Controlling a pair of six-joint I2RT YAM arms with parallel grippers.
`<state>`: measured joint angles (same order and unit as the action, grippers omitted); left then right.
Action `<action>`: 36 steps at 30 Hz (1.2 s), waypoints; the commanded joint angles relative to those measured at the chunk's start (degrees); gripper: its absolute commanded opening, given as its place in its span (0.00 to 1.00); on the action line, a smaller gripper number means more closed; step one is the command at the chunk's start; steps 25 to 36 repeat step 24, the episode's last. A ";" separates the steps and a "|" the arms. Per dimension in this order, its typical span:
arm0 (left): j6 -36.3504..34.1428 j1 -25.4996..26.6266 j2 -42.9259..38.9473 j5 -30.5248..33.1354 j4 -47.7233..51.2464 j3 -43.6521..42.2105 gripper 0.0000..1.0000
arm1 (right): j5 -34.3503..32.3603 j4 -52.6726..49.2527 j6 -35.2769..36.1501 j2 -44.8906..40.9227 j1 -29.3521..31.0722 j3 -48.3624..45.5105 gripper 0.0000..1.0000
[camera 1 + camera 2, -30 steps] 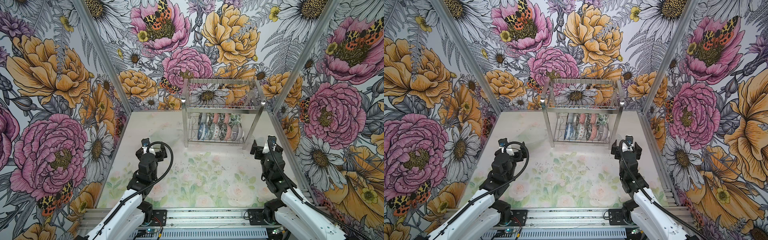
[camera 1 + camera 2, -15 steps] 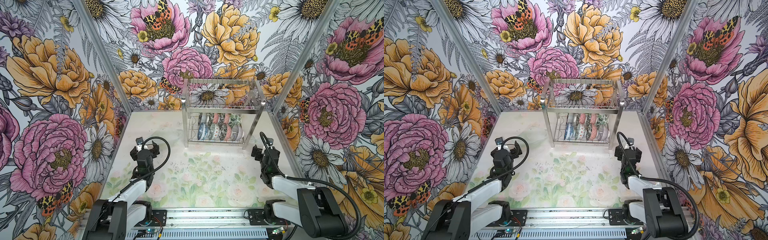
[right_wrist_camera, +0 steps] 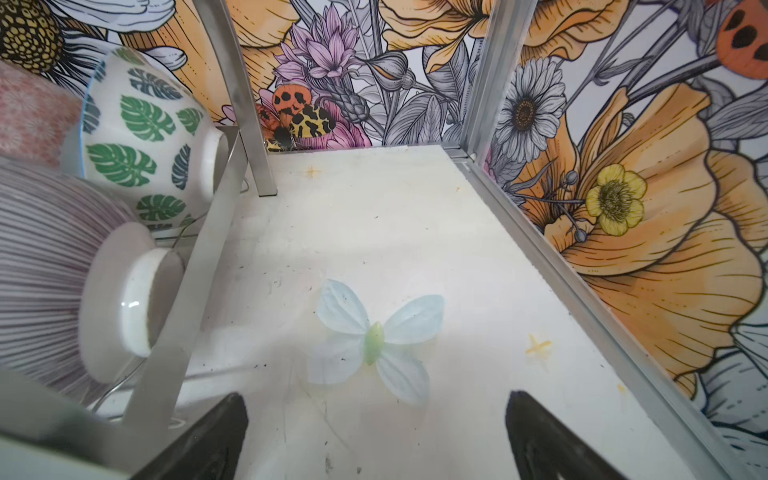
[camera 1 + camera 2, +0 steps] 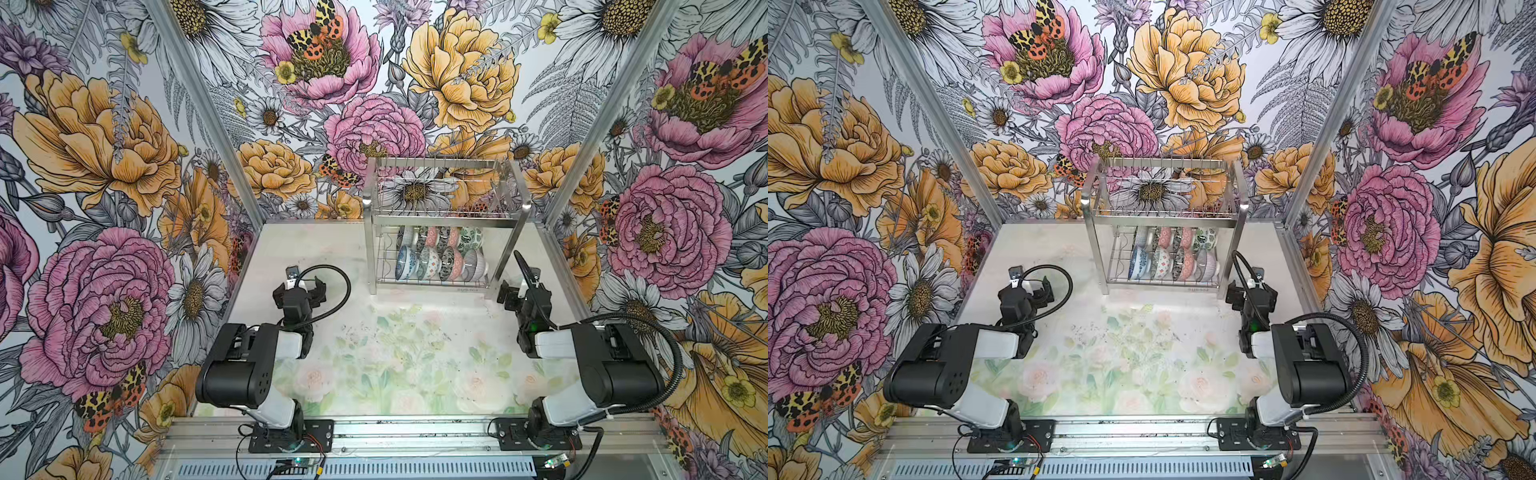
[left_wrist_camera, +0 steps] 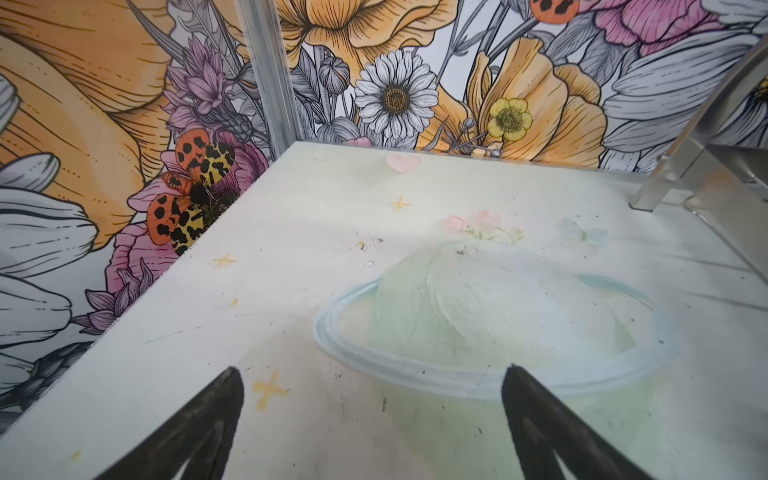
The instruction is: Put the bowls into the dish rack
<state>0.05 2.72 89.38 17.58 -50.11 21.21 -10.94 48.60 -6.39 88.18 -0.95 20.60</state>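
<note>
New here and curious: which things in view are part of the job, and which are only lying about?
Part of the job: bowls, dish rack holding them.
Only decoration: butterfly and pale bowl shape printed on the table, flowered walls.

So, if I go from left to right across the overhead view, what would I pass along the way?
left gripper, open and holding nothing → dish rack, with the bowls standing on edge in its lower tier → right gripper, open, close to the rack's front right leg.
</note>
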 commanded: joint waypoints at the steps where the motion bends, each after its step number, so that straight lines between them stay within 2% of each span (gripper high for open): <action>1: 0.50 -1.63 -0.63 -3.17 -4.49 -0.04 0.99 | 1.10 2.27 0.16 -0.08 0.00 1.29 1.00; 36: 0.42 -1.58 -0.44 -3.20 -5.22 -0.21 0.99 | 0.49 1.72 0.95 -0.16 0.70 1.46 1.00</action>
